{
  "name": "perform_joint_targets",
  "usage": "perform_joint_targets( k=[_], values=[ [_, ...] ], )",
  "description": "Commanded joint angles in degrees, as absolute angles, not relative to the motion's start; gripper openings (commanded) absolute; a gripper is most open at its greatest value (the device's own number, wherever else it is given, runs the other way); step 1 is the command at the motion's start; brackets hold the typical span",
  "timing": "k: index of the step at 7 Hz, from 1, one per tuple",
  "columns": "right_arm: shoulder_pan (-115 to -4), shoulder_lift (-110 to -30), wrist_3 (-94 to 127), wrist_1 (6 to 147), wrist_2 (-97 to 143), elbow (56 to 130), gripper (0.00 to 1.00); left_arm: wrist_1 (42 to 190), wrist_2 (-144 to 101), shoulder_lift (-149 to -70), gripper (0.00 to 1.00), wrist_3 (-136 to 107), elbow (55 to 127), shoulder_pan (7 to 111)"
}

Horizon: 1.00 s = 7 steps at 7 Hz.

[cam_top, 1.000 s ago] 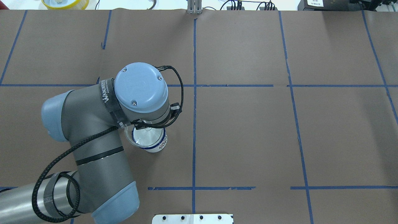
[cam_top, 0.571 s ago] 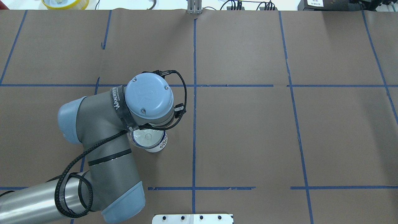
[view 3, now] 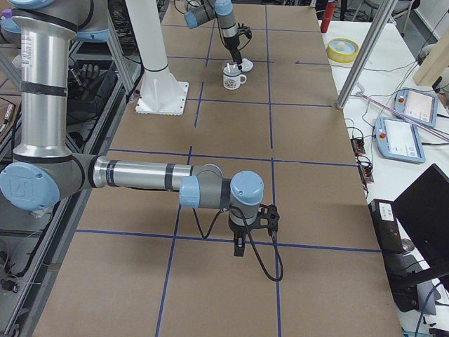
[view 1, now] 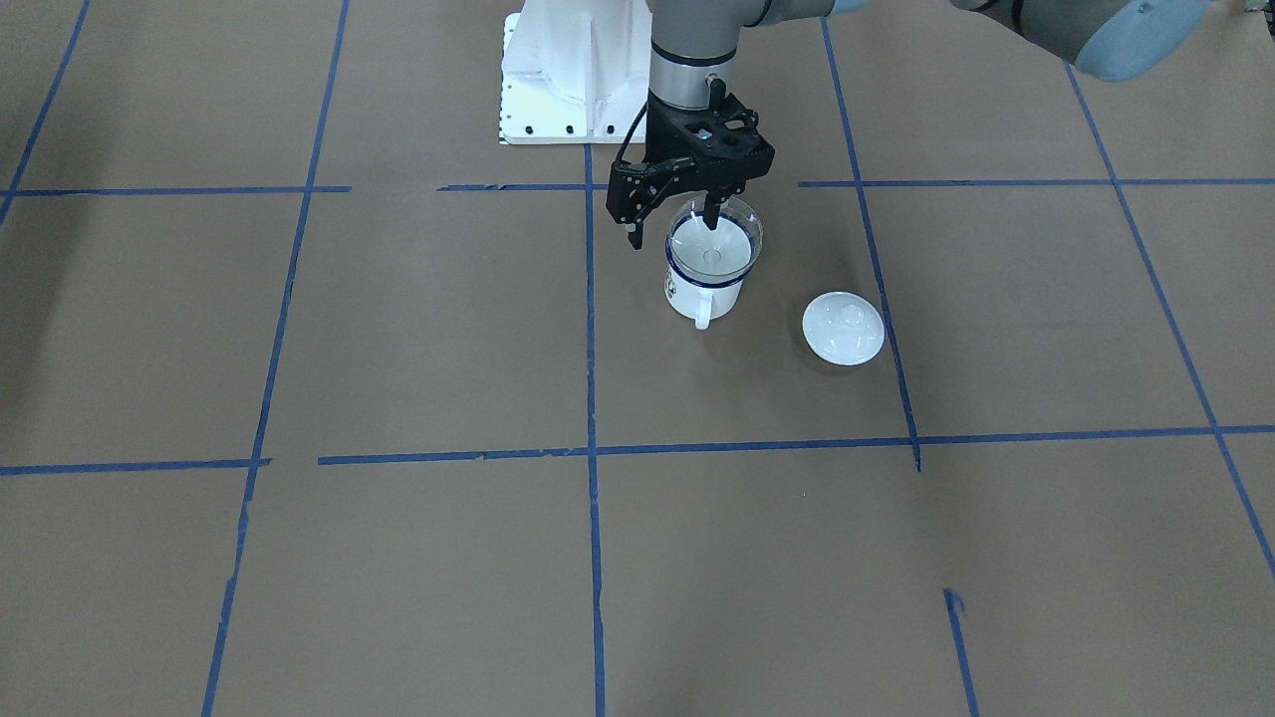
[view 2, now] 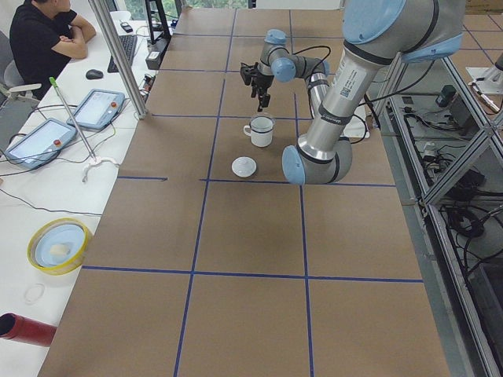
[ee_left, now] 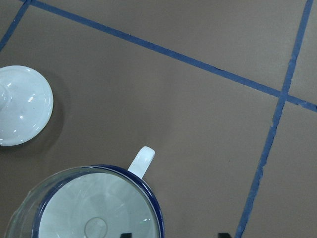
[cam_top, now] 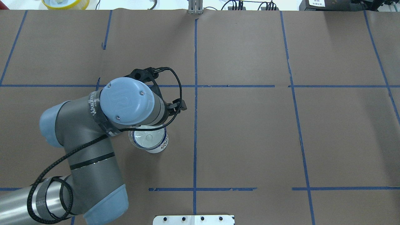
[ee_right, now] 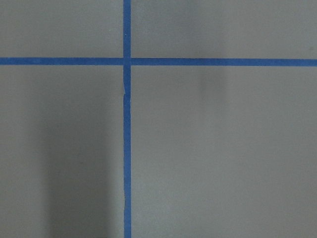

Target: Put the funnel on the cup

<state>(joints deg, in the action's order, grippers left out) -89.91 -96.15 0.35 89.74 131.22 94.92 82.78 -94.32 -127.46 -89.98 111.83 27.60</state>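
The clear funnel (view 1: 713, 247) sits in the mouth of the white mug with the blue rim, the cup (view 1: 695, 294), spout down. The cup's handle points away from the robot. My left gripper (view 1: 670, 231) hangs open just above the funnel's robot-side rim and holds nothing. In the left wrist view the funnel (ee_left: 94, 213) and cup (ee_left: 141, 161) fill the lower left, with the gripper (ee_left: 175, 234) fingertips apart at the bottom edge. In the overhead view the funnel (cam_top: 147, 137) rests in the cup (cam_top: 162, 145) beside the left wrist. The right gripper (view 3: 239, 246) shows only in the exterior right view; it hangs open and empty.
A white round knobbed lid (view 1: 843, 328) lies on the table beside the cup, toward the robot's left; it also shows in the left wrist view (ee_left: 22, 111). Blue tape lines cross the brown table cover. The robot's white base plate (view 1: 568, 100) is behind the cup.
The funnel went from tilted and off-centre over the cup to resting in it. The left gripper then opened and let go of the funnel.
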Motion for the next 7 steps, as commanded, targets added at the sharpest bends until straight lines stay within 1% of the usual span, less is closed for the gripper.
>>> perform_joint_targets(
  k=[1,2,3,4,5,7],
  values=[
    [-89.91,-96.15,0.35,89.74,131.22,94.92,1.0,86.3,-102.67,-125.52,1.0,-74.89,113.2,39.29],
    [-89.91,-96.15,0.35,89.74,131.22,94.92,1.0,86.13,-112.49,-121.42,1.0,-63.4,114.25,48.68],
    [-89.91,-96.15,0.35,89.74,131.22,94.92,1.0,85.87,-119.55,-117.11,1.0,-51.19,113.82,57.91],
    [-89.91,-96.15,0.35,89.74,131.22,94.92,1.0,85.87,-125.62,-111.85,1.0,-36.97,111.38,67.23],
    [-89.91,-96.15,0.35,89.74,131.22,94.92,1.0,86.13,-126.81,-106.14,1.0,-21.6,108.75,73.85],
    [-89.91,-96.15,0.35,89.74,131.22,94.92,1.0,86.4,-126.91,-96.3,1.0,1.57,103.03,80.92]
  ],
)
